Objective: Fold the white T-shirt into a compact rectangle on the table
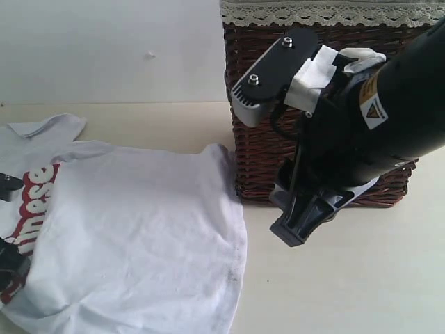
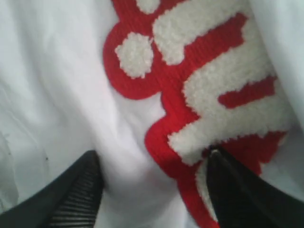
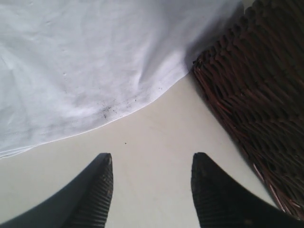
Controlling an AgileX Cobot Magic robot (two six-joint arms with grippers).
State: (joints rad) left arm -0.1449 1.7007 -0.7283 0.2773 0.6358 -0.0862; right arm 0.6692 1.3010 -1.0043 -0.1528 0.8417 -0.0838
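as the left gripper [image 2: 153, 155] rests spread on the white t-shirt [image 1: 139, 229] (right gripper [image 3: 153, 156] spread too), a fold's grasp seems pending: pinch cloth next.

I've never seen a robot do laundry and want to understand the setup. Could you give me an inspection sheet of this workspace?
Surface: pale table, bare in front of the basket, a few dark specks.
Job's things: white T-shirt, part-folded, plain panel covering some red letters; smudges near hem.
Clutter: dark wicker basket, shirt edge reaches its corner.
Grippers: left gripper open, down on the lettering; right gripper open above bare table.
Cables: short black loop at right wrist.
Surroundings: white wall.
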